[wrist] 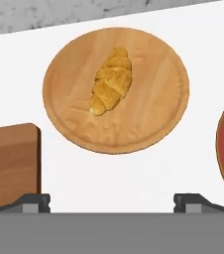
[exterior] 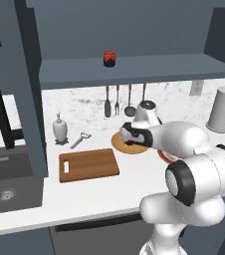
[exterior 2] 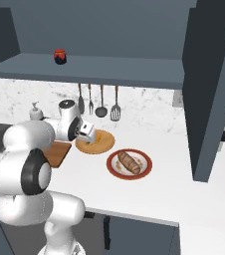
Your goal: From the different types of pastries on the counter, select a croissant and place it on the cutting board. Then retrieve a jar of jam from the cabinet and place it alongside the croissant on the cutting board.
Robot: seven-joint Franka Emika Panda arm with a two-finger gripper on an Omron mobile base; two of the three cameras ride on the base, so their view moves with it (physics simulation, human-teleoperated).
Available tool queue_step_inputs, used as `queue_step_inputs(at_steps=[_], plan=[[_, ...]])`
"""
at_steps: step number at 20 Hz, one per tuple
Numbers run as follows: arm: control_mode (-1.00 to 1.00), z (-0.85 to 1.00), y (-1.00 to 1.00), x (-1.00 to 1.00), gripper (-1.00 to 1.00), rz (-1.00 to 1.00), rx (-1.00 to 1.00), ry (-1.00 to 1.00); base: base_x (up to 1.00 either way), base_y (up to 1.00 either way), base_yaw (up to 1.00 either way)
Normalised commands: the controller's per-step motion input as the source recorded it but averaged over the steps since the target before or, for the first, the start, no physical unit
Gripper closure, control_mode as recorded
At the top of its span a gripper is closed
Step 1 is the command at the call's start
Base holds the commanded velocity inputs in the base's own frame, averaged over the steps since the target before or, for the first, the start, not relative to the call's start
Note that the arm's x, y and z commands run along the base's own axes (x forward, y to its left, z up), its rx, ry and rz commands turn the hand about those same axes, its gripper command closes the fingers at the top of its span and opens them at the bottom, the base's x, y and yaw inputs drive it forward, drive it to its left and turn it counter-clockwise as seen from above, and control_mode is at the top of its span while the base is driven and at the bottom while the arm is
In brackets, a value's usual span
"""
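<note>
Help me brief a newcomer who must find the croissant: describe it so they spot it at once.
On the white counter, right of the cutting board, lies a round tan wooden plate. The croissant is the small golden-yellow crescent on it. The other pastry is longer, browner, and sits on a red-rimmed plate.

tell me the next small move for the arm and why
Probably move the open end effector forward, toward the wall, and down to the small golden-yellow crescent croissant. It lies on the round tan wooden plate, ungrasped, beyond the fingertips in the hand view, and the brown wooden cutting board carries nothing.
</note>
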Motion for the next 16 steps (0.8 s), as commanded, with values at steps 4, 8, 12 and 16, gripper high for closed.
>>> queue_step_inputs(at_steps=[4,8,12,16], plan=[[-1.0,-0.2,0.0,0.44,-1.0,0.0,0.01,0.05,0.0,0.0,0.0],[-1.0,-0.21,-0.02,0.44,-1.0,0.0,0.0,0.12,0.0,0.0,0.0],[-1.0,-0.35,-0.15,0.48,-1.0,0.0,0.0,0.07,0.0,0.0,0.0],[-1.0,-0.41,-0.2,0.42,-1.0,0.0,0.0,0.03,0.0,0.0,0.0]])
